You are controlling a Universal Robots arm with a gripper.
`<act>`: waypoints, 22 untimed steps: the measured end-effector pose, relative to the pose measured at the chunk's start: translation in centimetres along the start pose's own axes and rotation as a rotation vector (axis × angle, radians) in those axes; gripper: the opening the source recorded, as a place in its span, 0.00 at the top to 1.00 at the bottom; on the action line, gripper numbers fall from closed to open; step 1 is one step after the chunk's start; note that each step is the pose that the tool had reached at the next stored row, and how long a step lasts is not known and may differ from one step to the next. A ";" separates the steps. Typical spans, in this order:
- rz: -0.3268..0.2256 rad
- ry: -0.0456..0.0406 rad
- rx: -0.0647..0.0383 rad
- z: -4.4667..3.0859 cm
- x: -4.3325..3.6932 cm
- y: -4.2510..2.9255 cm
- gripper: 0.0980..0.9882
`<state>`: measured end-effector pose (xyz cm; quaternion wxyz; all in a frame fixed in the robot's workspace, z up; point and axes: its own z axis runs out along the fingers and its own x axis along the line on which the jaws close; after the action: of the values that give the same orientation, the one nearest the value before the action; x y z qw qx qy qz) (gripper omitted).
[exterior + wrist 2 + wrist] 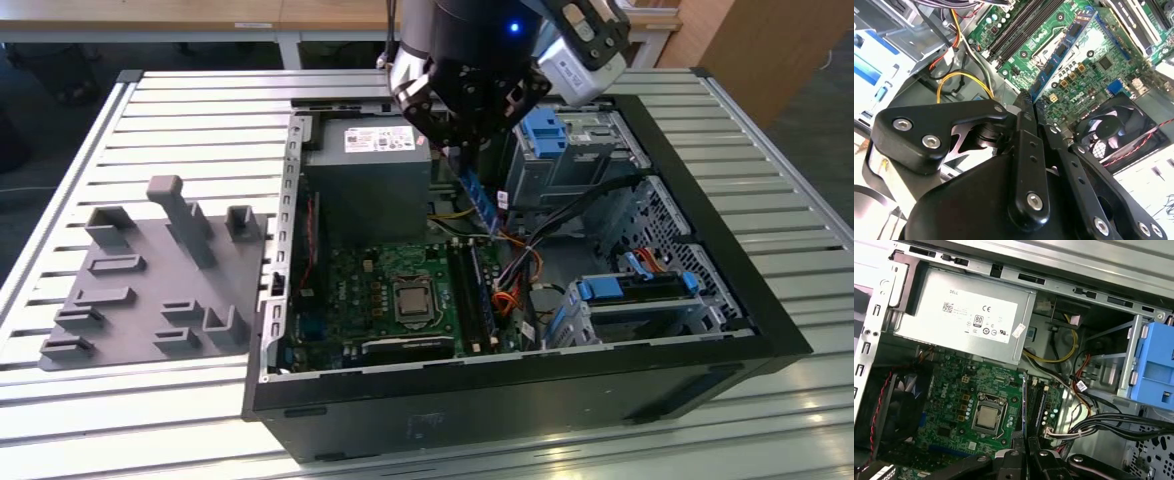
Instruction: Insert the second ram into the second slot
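exterior view: my claw [461, 155] hangs over the open tower case [747, 330], which lies on its side on the slatted metal worktop [200, 110]. the claw is closed tight on one end of the second ram [478, 200], and the thin blue stick slants down from it toward the green motherboard [360, 300]. the stick's lower end sits just above the far end of the memory slots [474, 300], near the grey power supply [367, 175]. it is not seated in any slot, and i cannot tell which slot it hangs over. to the exterior view's left of the case, a grey fixture block [147, 290] with upright posts lies on the worktop, well apart from me. a blue drive-bay clip [547, 130] sits in the case to the exterior view's right of my claw.

in the second wrist view my black fingers [1026, 145] pinch the near end of the second ram [1061, 50], whose dark chips face the camera. a black fan [1109, 125] lies beyond it. in the first wrist view the second ram [1024, 405] shows edge-on as a thin blue line, running out from my claw [1026, 457] just beside the memory slots [1040, 402] and the processor socket [988, 417].
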<state>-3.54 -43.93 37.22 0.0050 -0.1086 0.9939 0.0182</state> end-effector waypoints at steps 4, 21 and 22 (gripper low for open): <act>0.042 -0.0013 0.001 0.01 0.00 0.00 0.96; 0.162 -0.0051 0.004 0.17 0.00 0.00 0.96; 0.162 -0.0051 0.004 0.19 0.00 0.00 0.96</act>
<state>-3.54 -43.92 37.03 0.0063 -0.0280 0.9994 0.0167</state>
